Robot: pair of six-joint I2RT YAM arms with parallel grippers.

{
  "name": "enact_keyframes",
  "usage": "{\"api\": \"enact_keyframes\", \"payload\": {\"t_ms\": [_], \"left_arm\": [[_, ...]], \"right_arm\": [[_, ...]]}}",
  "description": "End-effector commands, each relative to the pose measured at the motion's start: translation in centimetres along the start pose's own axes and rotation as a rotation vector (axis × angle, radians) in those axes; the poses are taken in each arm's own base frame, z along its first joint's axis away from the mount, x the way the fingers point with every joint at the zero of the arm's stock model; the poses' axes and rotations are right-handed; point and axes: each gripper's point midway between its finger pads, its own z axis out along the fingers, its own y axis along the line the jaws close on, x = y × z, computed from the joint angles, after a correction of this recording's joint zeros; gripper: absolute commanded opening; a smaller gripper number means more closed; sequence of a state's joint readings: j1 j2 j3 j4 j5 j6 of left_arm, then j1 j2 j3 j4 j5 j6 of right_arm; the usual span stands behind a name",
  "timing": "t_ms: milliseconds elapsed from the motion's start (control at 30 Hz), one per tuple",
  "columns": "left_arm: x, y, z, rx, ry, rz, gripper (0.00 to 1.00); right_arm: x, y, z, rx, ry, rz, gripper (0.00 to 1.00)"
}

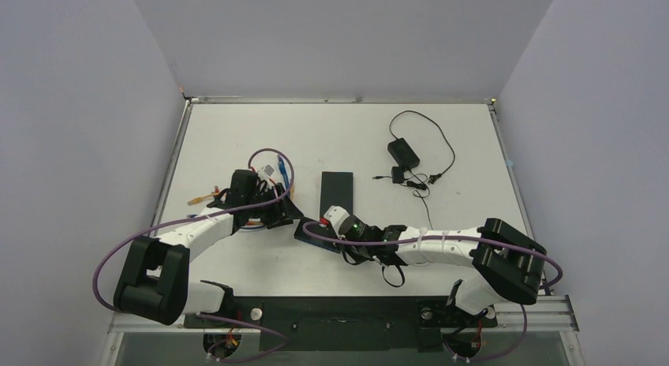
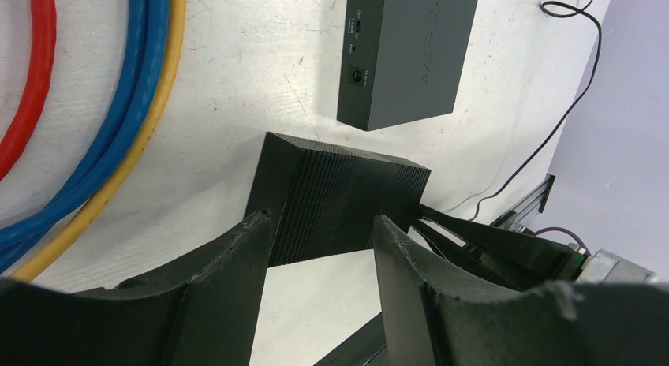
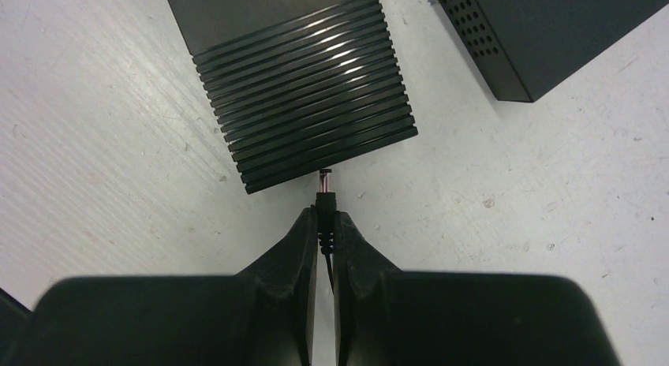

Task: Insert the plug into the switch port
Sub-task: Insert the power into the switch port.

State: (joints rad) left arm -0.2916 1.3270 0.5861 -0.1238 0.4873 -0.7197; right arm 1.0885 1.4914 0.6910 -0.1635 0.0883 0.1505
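Note:
The switch (image 2: 339, 192) is a black ribbed box lying at an angle mid-table (image 1: 312, 233). My left gripper (image 2: 323, 222) straddles its near end, part open, so it is not shut on the box; in the top view the left gripper (image 1: 285, 212) is at the box's left. My right gripper (image 3: 325, 214) is shut on the small black barrel plug (image 3: 326, 200), whose thin cord trails back between the fingers. The plug's metal tip meets the end face of the switch (image 3: 308, 113); the port itself is hidden. The right gripper (image 1: 327, 222) is at the box's right.
A second dark grey box (image 1: 338, 191) with a round socket (image 2: 359, 76) lies just beyond the switch. Red (image 2: 35, 66), blue (image 2: 130, 90) and yellow (image 2: 154, 113) cables curve at the left. A black power adapter (image 1: 402, 151) with its looped cord sits at the back right.

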Motion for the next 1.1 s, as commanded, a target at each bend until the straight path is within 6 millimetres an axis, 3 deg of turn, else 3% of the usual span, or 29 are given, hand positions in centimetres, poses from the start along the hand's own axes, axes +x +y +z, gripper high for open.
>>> {"api": "enact_keyframes", "payload": {"t_ms": [0, 1067], "left_arm": [[-1.2, -1.3, -0.1, 0.046, -0.023, 0.043, 0.48], [0.1, -0.7, 0.8, 0.023, 0.029, 0.054, 0.46]], "right_arm": [[-3.2, 0.7, 0.1, -0.028, -0.093, -0.025, 0.00], [-4.6, 0.6, -1.1, -0.019, -0.159, -0.034, 0.00]]}}
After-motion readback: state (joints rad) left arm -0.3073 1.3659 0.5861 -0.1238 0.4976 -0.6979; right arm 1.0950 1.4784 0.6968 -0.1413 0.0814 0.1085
